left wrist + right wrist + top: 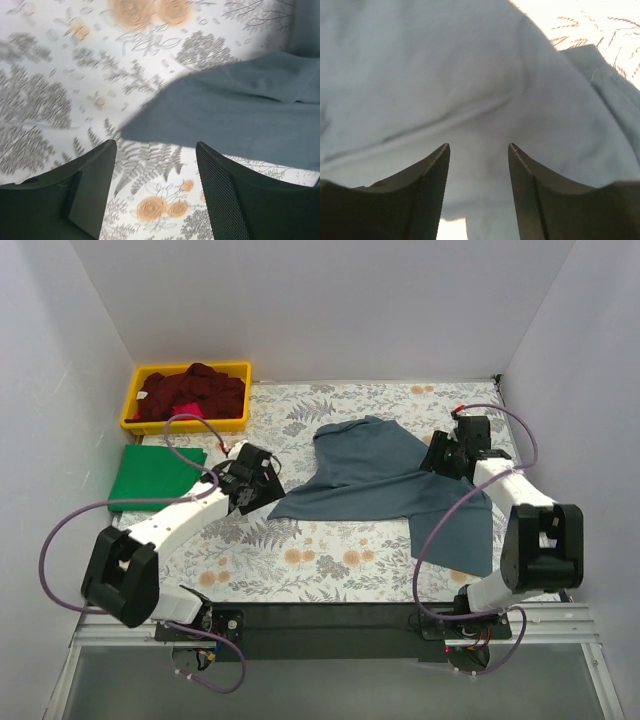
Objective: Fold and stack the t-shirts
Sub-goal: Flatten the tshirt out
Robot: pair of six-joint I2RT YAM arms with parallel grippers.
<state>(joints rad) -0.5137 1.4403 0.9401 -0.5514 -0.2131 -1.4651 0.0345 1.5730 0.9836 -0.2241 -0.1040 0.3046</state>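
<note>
A slate-blue t-shirt [385,485] lies crumpled and partly folded across the middle and right of the floral table cloth. A folded bright green t-shirt [155,475] rests flat at the left. Dark red t-shirts [190,392] with a bit of pink fill the yellow bin. My left gripper [268,483] hovers open just off the blue shirt's left corner [210,105], with only table cloth between its fingers [95,185]. My right gripper [438,455] is open directly above the blue shirt [450,75] at its right side, nothing held.
The yellow bin [132,412] stands at the back left corner. White walls close in the table on three sides. The blue shirt's lower right part [465,530] hangs toward the table's front right. The right arm's base [435,623] stands close to it.
</note>
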